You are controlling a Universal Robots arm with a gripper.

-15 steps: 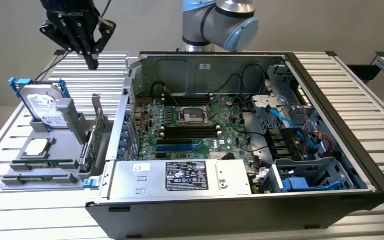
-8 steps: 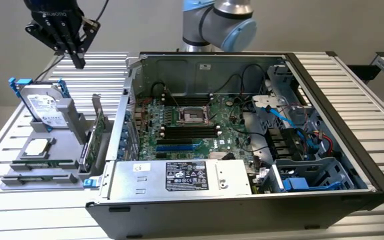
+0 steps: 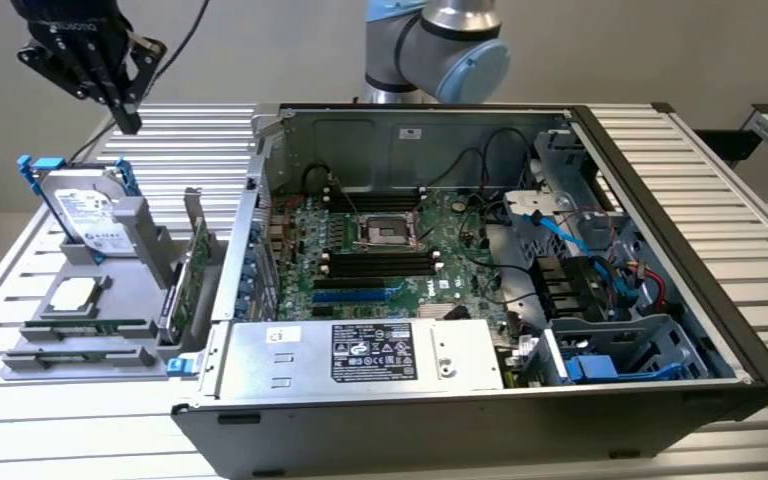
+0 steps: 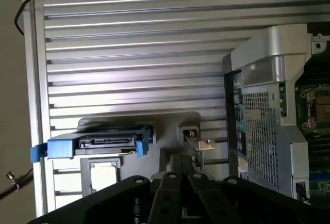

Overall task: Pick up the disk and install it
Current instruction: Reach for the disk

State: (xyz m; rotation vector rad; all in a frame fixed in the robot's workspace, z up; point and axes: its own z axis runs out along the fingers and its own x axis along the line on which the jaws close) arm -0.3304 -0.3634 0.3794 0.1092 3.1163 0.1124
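The disk (image 3: 85, 213), a silver drive with a white label in a blue carrier, stands on edge in a grey holder (image 3: 37, 360) on the exterior view's left. Seen from the wrist, the disk (image 4: 98, 144) shows its connector edge with blue carrier ends. My black gripper (image 3: 127, 122) hangs in the air above the disk, clear of it, holding nothing. Its fingers (image 4: 170, 182) lie together, shut.
An open computer case (image 3: 267, 170) with its motherboard (image 3: 371, 255) lies beside the holder; a blue-trimmed drive bay (image 3: 624, 355) sits at its near right corner. The holder also carries a small silver chip (image 3: 71, 297) and upright green cards (image 3: 195, 270). The slatted metal table (image 3: 37, 430) lies all around.
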